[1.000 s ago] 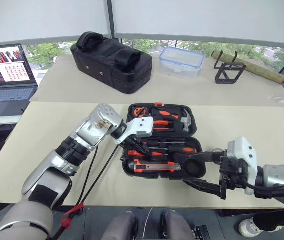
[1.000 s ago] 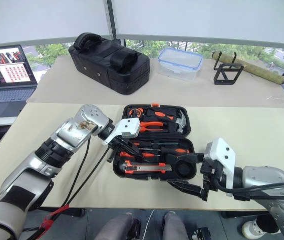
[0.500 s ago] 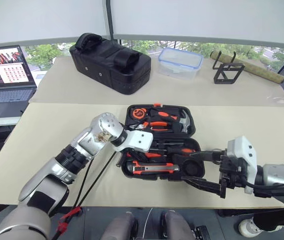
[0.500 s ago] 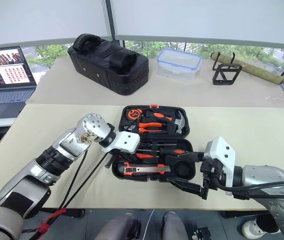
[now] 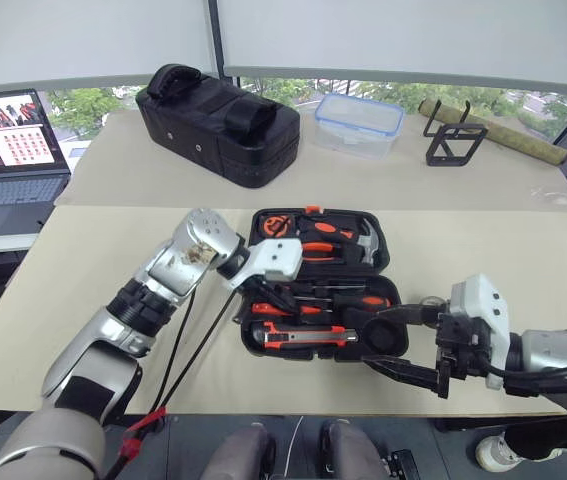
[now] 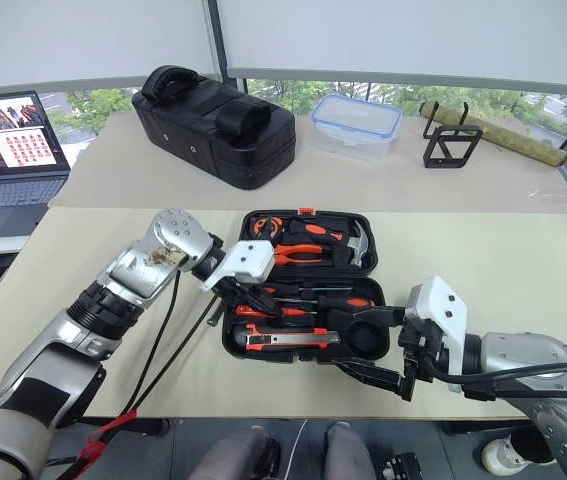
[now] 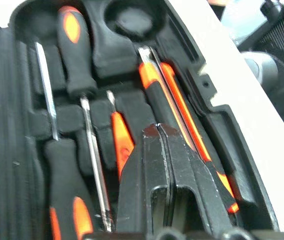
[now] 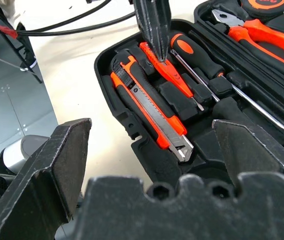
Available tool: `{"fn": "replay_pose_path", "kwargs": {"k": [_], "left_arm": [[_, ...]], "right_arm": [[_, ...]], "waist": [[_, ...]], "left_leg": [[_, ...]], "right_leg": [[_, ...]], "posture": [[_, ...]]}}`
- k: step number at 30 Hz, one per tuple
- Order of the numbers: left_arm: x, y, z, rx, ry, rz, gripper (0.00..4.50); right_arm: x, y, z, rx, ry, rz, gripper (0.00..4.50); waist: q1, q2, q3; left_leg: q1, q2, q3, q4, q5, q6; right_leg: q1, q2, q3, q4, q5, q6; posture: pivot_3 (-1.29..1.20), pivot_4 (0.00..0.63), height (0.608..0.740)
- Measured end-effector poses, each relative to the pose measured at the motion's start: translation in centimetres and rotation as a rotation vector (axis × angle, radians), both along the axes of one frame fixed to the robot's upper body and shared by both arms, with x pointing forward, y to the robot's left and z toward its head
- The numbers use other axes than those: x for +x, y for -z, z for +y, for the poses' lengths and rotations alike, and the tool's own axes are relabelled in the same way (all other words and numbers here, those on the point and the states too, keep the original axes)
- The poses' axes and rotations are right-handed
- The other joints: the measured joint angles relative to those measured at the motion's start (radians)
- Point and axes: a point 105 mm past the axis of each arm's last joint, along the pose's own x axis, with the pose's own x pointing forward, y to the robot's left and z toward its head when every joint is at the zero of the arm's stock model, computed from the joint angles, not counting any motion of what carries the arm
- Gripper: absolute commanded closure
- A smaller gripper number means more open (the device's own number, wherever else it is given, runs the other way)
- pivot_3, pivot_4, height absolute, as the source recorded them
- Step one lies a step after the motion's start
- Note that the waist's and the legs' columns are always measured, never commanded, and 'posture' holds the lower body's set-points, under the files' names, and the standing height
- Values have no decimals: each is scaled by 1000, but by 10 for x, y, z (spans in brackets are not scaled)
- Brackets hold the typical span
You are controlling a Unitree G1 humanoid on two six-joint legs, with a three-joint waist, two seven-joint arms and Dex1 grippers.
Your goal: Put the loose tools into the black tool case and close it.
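Case: while its lid lies folded back flat, the black tool case [image 5: 315,284] sits open on the near worktop [image 5: 93,280], close to the front edge.
Near half: the utility knife [image 8: 152,111] lies along the front recess, the small orange tester screwdriver [image 8: 169,75] just behind it, then two black-and-orange screwdrivers [image 7: 74,55] side by side.
Far half: orange pliers [image 5: 321,247], a hammer [image 5: 370,241] and a tape measure [image 5: 276,224] sit in their recesses.
Left tool [image 7: 159,131]: fingers pressed together with nothing between them, tips right over the tester screwdriver.
Right tool [image 5: 400,338]: fingers spread wide and empty, at the case's near right corner.
Far worktop [image 5: 363,180]: a second beige surface butts against the near one, carrying a bulky black bag [image 5: 221,110], a clear lidded box [image 5: 360,124], a black wire stand [image 5: 457,136] and a rolled mat [image 5: 498,132].
Room: a laptop [image 5: 13,145] stands open at the left; windows with lowered blinds [image 5: 403,40] run behind, greenery showing below them.
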Motion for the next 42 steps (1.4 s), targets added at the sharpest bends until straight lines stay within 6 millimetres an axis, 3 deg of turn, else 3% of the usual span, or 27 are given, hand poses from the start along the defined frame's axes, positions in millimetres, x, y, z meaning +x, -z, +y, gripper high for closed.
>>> {"fn": "replay_pose_path", "kwargs": {"k": [10, 16, 19, 24, 29, 35, 42], "left_arm": [[4, 16, 0, 45, 75, -172, 4470], [6, 12, -5, -22, 4, -74, 4470], [2, 0, -4, -82, -5, 22, 4470], [-4, -12, -5, -92, 45, 33, 4470], [-9, 6, -2, -32, 74, 5, 4470], [0, 13, -9, -17, 106, -141, 4470], [2, 14, -8, -22, 131, -178, 4470]], "right_arm": [[0, 0, 0, -3, -2, -2, 0], [-1, 2, -1, -3, 1, 10, 0], [-1, 3, -1, -3, 2, 11, 0], [-1, 2, -1, -3, 2, 11, 0], [-1, 2, -1, -3, 2, 7, 0], [0, 1, -1, -3, 3, 1, 0], [0, 1, -1, -3, 8, 1, 0]], "waist": [[4, 1, -1], [14, 1, -1], [6, 1, -1], [1, 1, -1], [1, 1, -1], [10, 1, -1], [9, 1, -1]], "left_leg": [[4, 0, 0, -1, 0, 0], [2, -1, 0, 1, -1, 1], [0, 0, 0, 1, 0, 1], [0, 0, 0, 0, 0, 1], [0, 0, 0, 0, 0, 1], [4, 0, 0, 0, -1, 1], [7, 0, 0, 0, -1, 1]], "right_leg": [[4, -1, 0, -1, 0, 0], [3, 0, 0, -1, 0, 1], [0, 0, -1, 0, 0, 1], [0, 0, 0, 0, 0, 1], [0, 0, 0, -1, 0, 1], [6, -1, 0, -3, 0, 1], [7, -1, 0, -3, 0, 1]], "posture": [[0, 150, 722], [0, 150, 722], [0, 150, 722], [0, 150, 722], [0, 150, 722], [0, 150, 722], [0, 150, 722]]}}
